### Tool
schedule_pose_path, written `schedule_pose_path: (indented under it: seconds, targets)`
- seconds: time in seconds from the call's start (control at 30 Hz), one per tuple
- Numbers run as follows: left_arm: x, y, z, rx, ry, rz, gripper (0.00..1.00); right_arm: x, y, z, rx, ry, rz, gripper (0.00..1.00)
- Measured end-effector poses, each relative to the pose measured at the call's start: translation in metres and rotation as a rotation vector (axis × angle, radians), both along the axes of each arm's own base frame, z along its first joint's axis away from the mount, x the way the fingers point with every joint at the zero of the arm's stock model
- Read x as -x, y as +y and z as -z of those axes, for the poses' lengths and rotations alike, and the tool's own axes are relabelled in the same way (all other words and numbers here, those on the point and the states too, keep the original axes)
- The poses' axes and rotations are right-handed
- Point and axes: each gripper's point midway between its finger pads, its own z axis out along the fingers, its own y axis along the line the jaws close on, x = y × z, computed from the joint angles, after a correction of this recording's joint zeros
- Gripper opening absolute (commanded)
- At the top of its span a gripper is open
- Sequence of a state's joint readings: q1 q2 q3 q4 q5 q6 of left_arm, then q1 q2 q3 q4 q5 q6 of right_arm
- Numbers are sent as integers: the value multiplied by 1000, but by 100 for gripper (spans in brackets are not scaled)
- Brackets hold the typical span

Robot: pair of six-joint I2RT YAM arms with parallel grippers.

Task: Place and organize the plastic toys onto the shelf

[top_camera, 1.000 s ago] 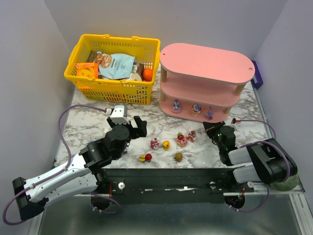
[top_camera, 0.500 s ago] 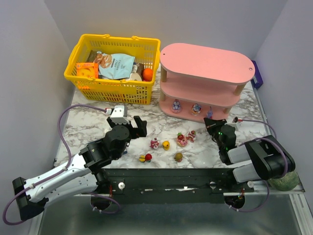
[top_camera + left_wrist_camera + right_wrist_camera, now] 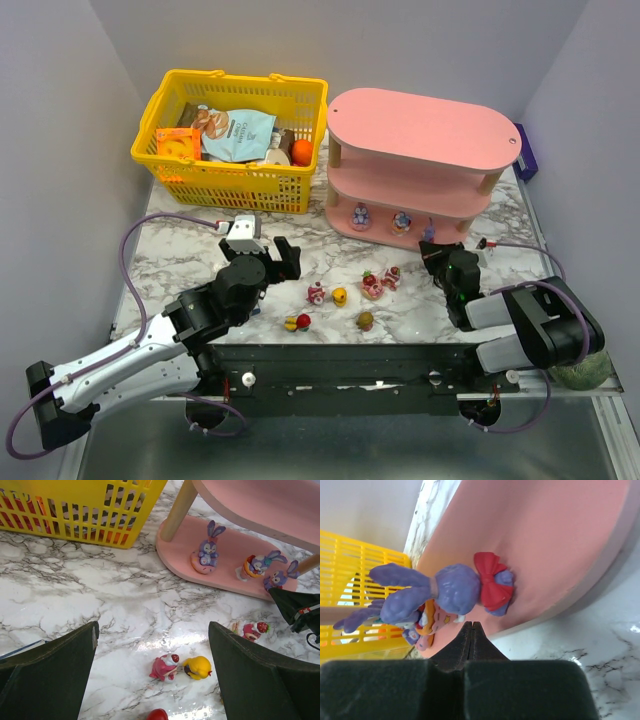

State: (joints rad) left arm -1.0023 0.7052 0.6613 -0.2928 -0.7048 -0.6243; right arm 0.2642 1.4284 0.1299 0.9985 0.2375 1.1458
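3 plain, matte walls of pale lilac-grey box in the scene: a left wall (image 3: 60, 150), a far wall (image 3: 340, 40) and a right wall (image 3: 590, 90). Between them lies a table (image 3: 180, 255) with a white marble-patterned top veined in grey. Its surface is glossy, and the left wrist view shows a bright glare patch (image 3: 150, 642) on it. The light is soft and even, with faint shadows. Along the near edge runs a black rail (image 3: 340, 365), and nearer still lies a dull grey metal surface (image 3: 330, 445).

Pink shelf (image 3: 420, 125), yellow basket (image 3: 230, 185), purple toys (image 3: 207, 550), perhaps purple box (image 3: 527, 160).
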Motion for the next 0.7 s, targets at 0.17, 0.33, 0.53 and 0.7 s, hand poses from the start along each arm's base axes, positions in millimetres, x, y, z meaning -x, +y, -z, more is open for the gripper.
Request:
schedule_pose_path:
  seconds: [0.17,0.33,0.53,0.7]
  targets:
    - [0,0,0,0,0,0,99,1,-9,4,1,10,50,1]
    - [0,0,0,-2,1,0,99,1,-20,6,13,12,97,1]
    - [0,0,1,-4,2,-1,99,0,-25,6,9,15,122,1]
    - [0,0,1,-4,2,-1,99,2,-27,8,6,20,127,1]
